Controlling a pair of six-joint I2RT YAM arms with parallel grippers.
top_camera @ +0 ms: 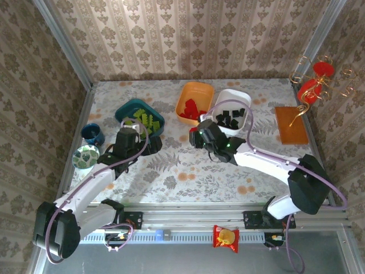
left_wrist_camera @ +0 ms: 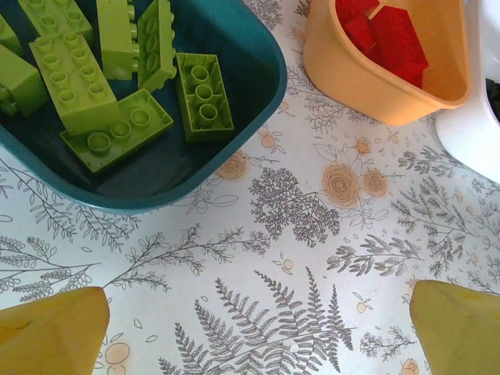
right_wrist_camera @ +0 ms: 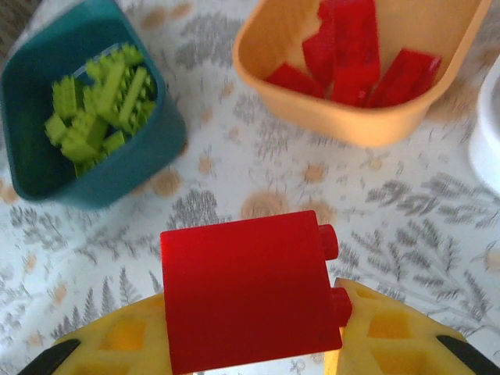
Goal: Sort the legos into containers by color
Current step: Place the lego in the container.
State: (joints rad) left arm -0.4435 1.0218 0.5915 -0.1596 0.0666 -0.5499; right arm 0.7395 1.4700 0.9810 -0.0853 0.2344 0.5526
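My right pincer [right_wrist_camera: 251, 344] grips a red brick [right_wrist_camera: 250, 289], short of the orange tub [right_wrist_camera: 336, 125]. Released early, it would likely land on the worktop [right_wrist_camera: 234, 180].

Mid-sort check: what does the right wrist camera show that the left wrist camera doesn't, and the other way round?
Right wrist, not left: a red brick clamped in the right gripper. Left wrist, not right: the left gripper, open and empty. Both: the teal tub of green bricks, the orange tub of red bricks, and the floral tabletop.
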